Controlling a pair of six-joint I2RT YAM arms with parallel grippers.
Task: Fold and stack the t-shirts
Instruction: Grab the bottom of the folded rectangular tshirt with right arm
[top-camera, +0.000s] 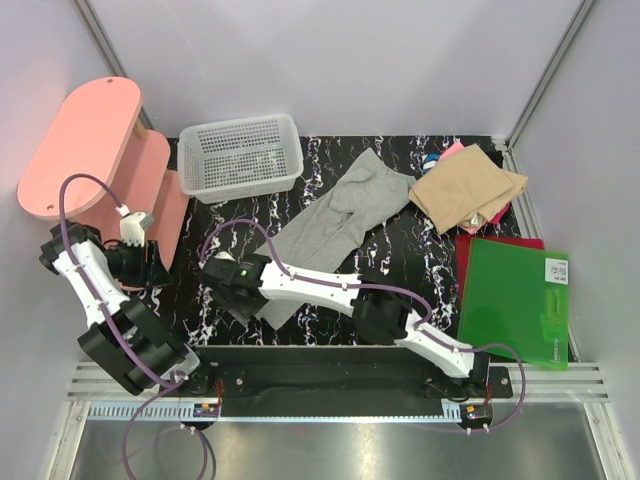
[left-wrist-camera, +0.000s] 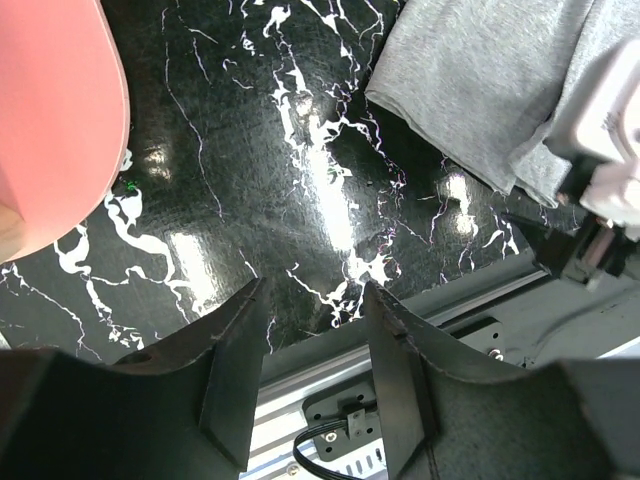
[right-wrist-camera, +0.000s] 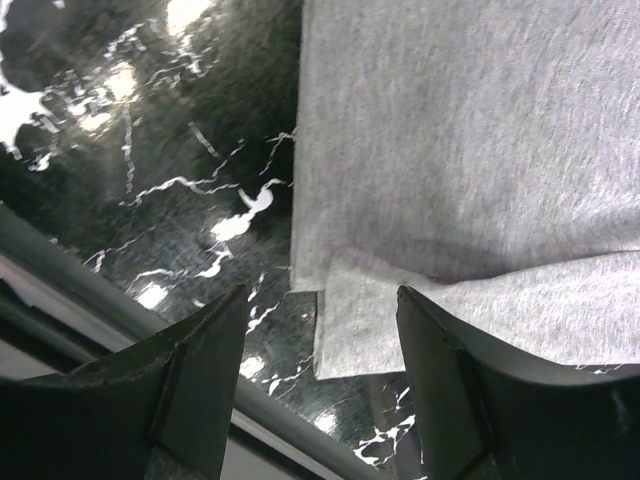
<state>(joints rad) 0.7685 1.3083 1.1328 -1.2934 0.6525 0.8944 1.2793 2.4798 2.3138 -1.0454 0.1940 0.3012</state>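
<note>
A large light grey t-shirt (top-camera: 340, 215) lies spread and rumpled across the middle of the black marble table. A tan folded t-shirt (top-camera: 468, 190) lies at the back right, with pink and blue cloth (top-camera: 445, 155) peeking out beside it. My right gripper (top-camera: 240, 300) is open at the grey shirt's near left corner. In the right wrist view the doubled corner of the grey shirt (right-wrist-camera: 360, 330) lies between the open jaws of my right gripper (right-wrist-camera: 325, 330), not gripped. My left gripper (top-camera: 152, 268) is open and empty; in the left wrist view it (left-wrist-camera: 315, 310) hangs over bare table by the front rail.
A white mesh basket (top-camera: 240, 155) stands at the back left. A pink shelf unit (top-camera: 90, 150) fills the far left, close to my left arm. A flat green board (top-camera: 515, 300) on a red sheet lies at the right. The metal front rail (left-wrist-camera: 470, 310) runs on the near side of my left gripper.
</note>
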